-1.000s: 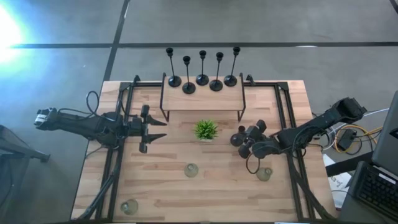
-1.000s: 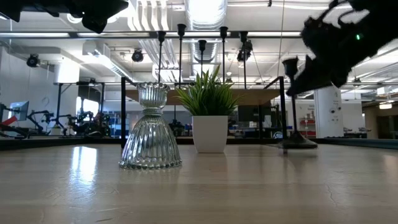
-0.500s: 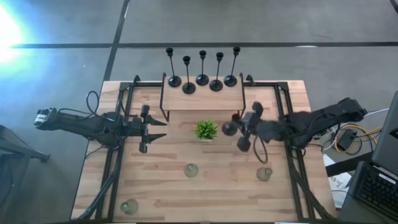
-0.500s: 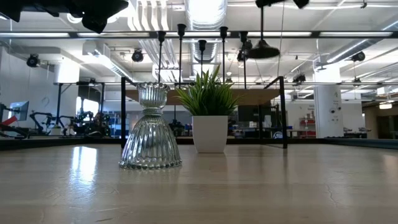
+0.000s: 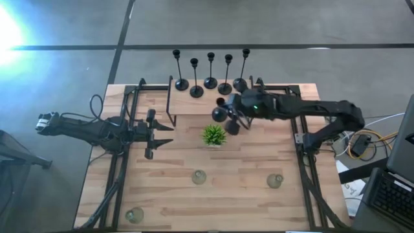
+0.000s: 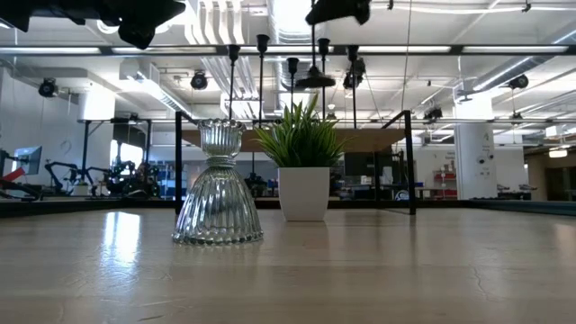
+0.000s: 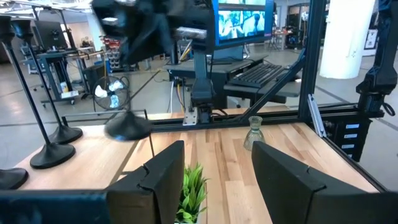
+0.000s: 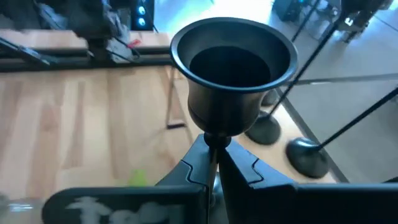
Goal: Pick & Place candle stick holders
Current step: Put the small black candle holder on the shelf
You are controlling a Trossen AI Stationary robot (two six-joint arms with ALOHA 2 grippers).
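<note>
black metal candle stick holder [image 8: 231,68]: pinched by the stem in right claw [image 5: 234,115], now carried off the table [image 5: 162,200] to the raised shelf [image 5: 194,103]; placement pending. left claw [image 5: 154,134]: fingers apart, idle at left.

Right pincer [image 5: 231,116] clamped, arm outstretched; left pincer [image 5: 157,133] spread, idle.

five black stick holders [image 5: 210,70]: upright in a row, 12 o'clock on raised shelf | sixth black holder [image 8: 231,68]: clamped in right claw [image 5: 228,116], lifted, at shelf's front edge | three pale glass holders [image 5: 198,177]: upright, 5–7 o'clock on desk, well apart
</note>
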